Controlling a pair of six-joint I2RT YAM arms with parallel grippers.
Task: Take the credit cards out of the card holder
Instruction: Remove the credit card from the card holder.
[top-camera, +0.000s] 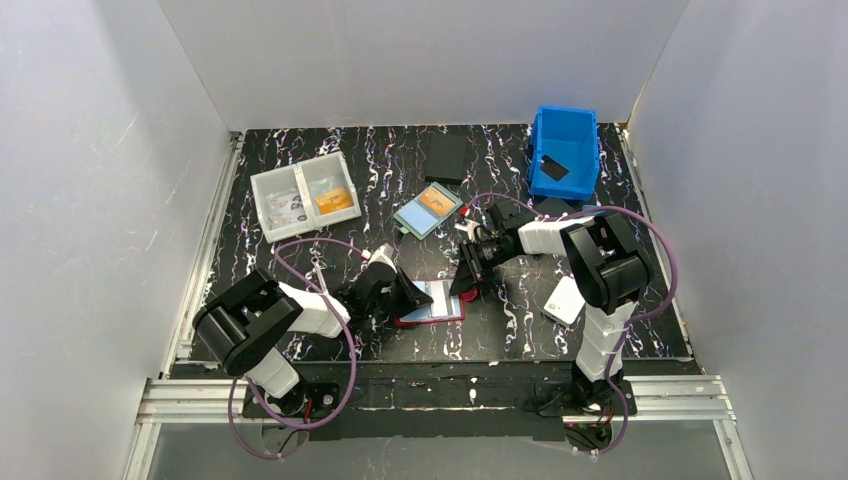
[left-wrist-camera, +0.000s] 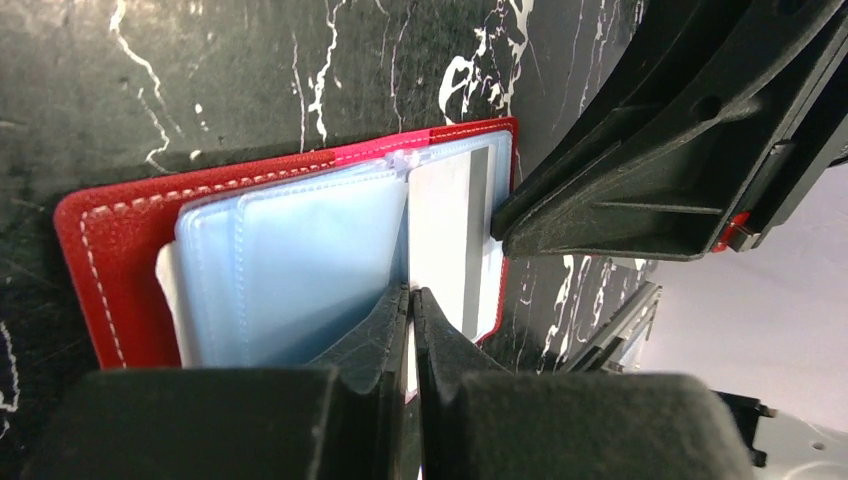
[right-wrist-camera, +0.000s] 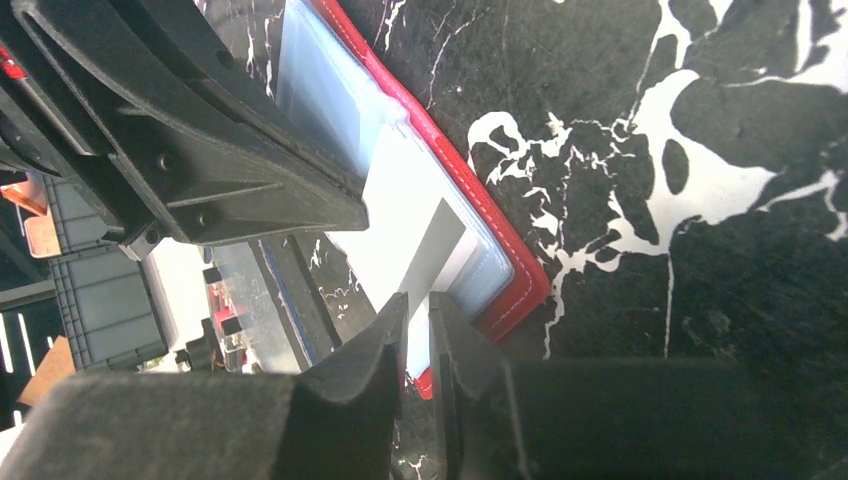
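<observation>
The dark-red card holder lies spread open on the marbled table, its light-blue sleeves facing up. A pale credit card with a grey stripe sits in the right half. My left gripper is shut, its tips at the holder's middle fold; I cannot tell if a sleeve is pinched. My right gripper is at the holder's right edge. Its jaws are a narrow gap apart, and the card's edge shows through the gap.
A clear two-compartment box stands at the back left. A teal-framed case with an orange card lies behind the holder, with a black flat pad beyond it. A blue bin is at the back right and a white object by the right arm.
</observation>
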